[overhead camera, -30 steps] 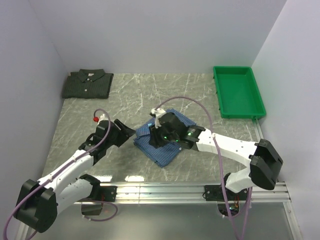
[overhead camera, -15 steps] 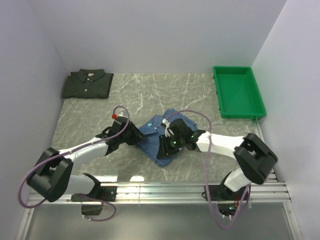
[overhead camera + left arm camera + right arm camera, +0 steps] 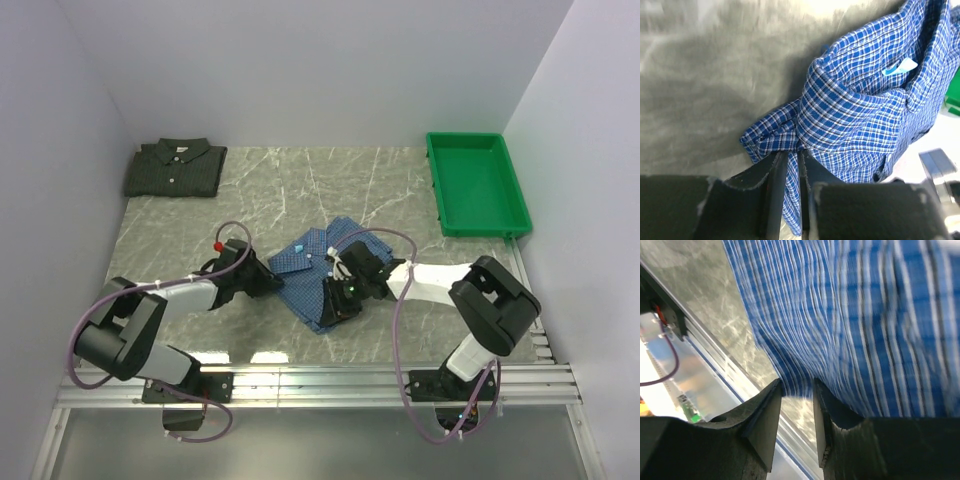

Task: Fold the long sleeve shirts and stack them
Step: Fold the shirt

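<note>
The blue check shirt [image 3: 308,268] lies partly folded at mid-table. My left gripper [image 3: 268,286] is at its left edge, shut on a bunched fold of the cloth; the left wrist view shows the fabric [image 3: 860,115] pinched between the gripper's [image 3: 794,156] jaws. My right gripper [image 3: 336,304] is at the shirt's near right edge. In the right wrist view it [image 3: 797,386] has its jaws apart, astride the hem of the blurred blue cloth [image 3: 865,315]. The dark green-grey shirt [image 3: 175,168] lies folded at the far left corner.
A green plastic tray [image 3: 437,192] stands at the far right. The table's near edge with its metal rail [image 3: 330,375] is just below the blue shirt. White walls close in the left, back and right.
My left arm has swung right and closed on the blue shirt's left edge. My right gripper has come down from the shirt's top to its near right edge.
</note>
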